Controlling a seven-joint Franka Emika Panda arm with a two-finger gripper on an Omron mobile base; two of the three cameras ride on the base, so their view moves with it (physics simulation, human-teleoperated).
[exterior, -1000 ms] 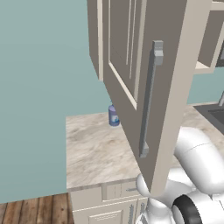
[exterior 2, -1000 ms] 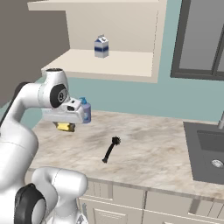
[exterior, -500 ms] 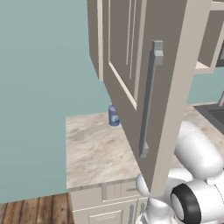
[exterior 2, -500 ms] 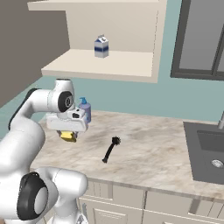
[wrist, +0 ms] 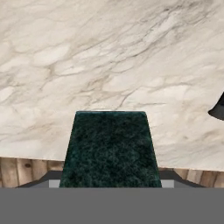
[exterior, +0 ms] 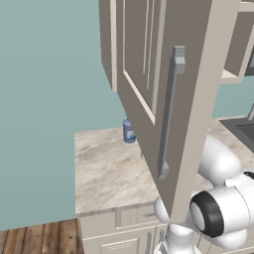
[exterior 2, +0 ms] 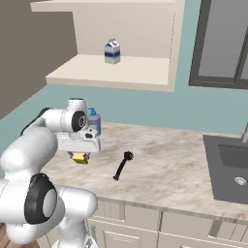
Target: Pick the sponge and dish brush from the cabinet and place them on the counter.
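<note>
In the right base view my gripper (exterior 2: 80,156) is shut on the sponge (exterior 2: 79,157), a yellow block held just above the counter (exterior 2: 164,164). The hand view looks down on the sponge's dark green face (wrist: 109,148), which sits between the fingers of the gripper (wrist: 109,180) over the marbled counter (wrist: 109,52). The black dish brush (exterior 2: 122,164) lies flat on the counter a little to the right of the sponge, and its dark tip (wrist: 217,109) shows at the right edge of the hand view. The cabinet (exterior 2: 111,72) stands open, its door (exterior: 149,74) swung out.
A blue soap bottle (exterior 2: 93,121) stands on the counter right behind the hand, also seen near the wall (exterior: 129,131). A milk carton (exterior 2: 112,51) sits on the cabinet shelf. A dark sink (exterior 2: 232,164) is set in the counter at the right. The door's grey handle (exterior: 168,114) hangs close to the arm.
The gripper has come down toward the counter with the sponge in it. The dish brush and the bottle have stayed where they were.
</note>
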